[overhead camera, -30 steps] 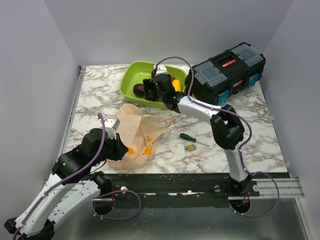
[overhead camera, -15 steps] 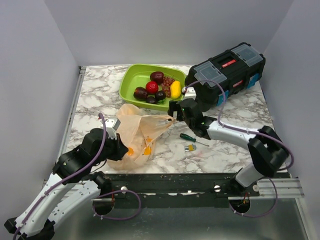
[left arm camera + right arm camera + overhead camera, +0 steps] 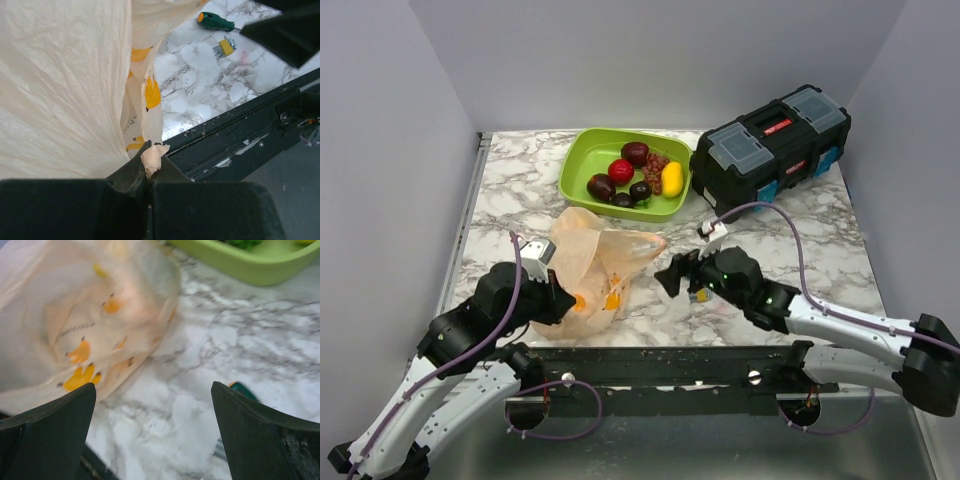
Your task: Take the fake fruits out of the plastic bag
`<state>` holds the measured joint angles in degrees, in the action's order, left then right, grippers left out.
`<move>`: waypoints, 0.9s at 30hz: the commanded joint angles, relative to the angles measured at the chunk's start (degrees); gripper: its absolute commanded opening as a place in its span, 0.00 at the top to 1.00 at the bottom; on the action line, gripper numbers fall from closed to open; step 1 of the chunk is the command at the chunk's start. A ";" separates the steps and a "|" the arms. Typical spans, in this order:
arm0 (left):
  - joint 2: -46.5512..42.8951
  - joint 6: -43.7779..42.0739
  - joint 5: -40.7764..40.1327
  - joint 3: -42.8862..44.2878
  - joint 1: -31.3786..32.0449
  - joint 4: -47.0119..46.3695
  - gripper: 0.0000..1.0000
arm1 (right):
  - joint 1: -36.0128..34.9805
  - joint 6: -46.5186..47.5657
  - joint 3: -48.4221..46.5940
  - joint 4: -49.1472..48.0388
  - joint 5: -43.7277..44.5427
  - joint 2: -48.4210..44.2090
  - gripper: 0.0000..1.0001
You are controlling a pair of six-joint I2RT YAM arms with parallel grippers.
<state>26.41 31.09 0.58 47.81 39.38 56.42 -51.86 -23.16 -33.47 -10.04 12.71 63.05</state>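
The pale-orange plastic bag [image 3: 595, 262] lies crumpled on the marble table, left of centre. My left gripper [image 3: 563, 300] is at its near edge, shut on a twisted fold of the bag [image 3: 154, 159]. Orange and yellow patches [image 3: 151, 94] show on the film; I cannot tell whether they are print or fruit. Fake fruits lie in the lime-green tray [image 3: 572, 172]: a red one [image 3: 621, 171], several dark purple ones [image 3: 634, 153], a yellow one [image 3: 671, 179] and a grape bunch [image 3: 654, 165]. My right gripper [image 3: 670, 273] hangs low just right of the bag [image 3: 90, 315], open and empty [image 3: 153, 386].
A black toolbox [image 3: 770, 145] stands at the back right beside the tray. A green-handled screwdriver [image 3: 215, 21] and a small yellow bit holder [image 3: 225, 47] lie on the marble under my right gripper. The table's dark front rail [image 3: 235, 130] runs close to my left gripper.
My right arm has pulled back from the tray and dropped towards the front, ending beside the bag. The fruits in the tray are now uncovered. The left gripper has kept its hold.
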 commanded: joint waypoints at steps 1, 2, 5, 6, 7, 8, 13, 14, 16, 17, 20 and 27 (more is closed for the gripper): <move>-3.04 -0.74 1.09 -0.53 -0.34 -1.44 1.00 | -6.09 -0.96 5.99 0.10 -7.85 -7.21 0.01; -3.46 -0.90 1.33 -0.48 -0.28 -1.62 1.00 | -8.22 -1.36 7.26 -2.03 -7.99 -8.01 0.03; -3.76 -1.21 1.90 -0.48 -0.35 -1.82 1.00 | -14.05 -1.13 7.60 -9.67 -7.55 -5.73 0.08; -3.83 -1.29 2.20 -0.48 -0.35 -1.87 1.00 | -16.19 -0.30 6.20 -10.74 -6.31 -3.08 0.09; -3.85 -1.45 2.55 -0.53 -0.35 -1.93 1.00 | -17.94 0.95 4.25 -11.38 -4.67 -0.80 0.10; -3.94 -1.55 2.87 -0.57 -0.35 -1.99 1.00 | -19.56 2.48 2.45 -12.09 -2.93 2.89 0.13; -3.82 -1.93 3.64 -0.70 -0.35 -2.37 1.00 | -22.18 9.32 -11.62 -13.66 8.16 19.37 0.30; -3.57 -2.02 3.80 -0.64 -0.33 -2.24 1.00 | -22.15 10.45 -13.00 -16.59 10.10 22.09 0.32; -2.99 -2.00 3.88 -0.61 -0.35 -2.05 1.00 | -22.12 12.31 -14.15 -23.79 13.39 27.04 0.39; -2.95 -1.93 3.82 -0.51 -0.35 -2.10 1.00 | -22.15 13.56 -14.17 -28.83 15.82 30.01 0.45; -3.99 -1.78 3.28 -0.57 -0.35 -2.11 1.00 | -22.02 17.67 -16.10 -38.74 18.71 39.16 0.61; -7.30 -1.74 2.83 -0.79 -0.40 -2.62 1.00 | -20.37 18.26 -21.30 -53.31 17.12 54.90 0.76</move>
<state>20.84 29.95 3.03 47.35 39.38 55.29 -73.32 -6.79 -51.79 -50.06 27.53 113.01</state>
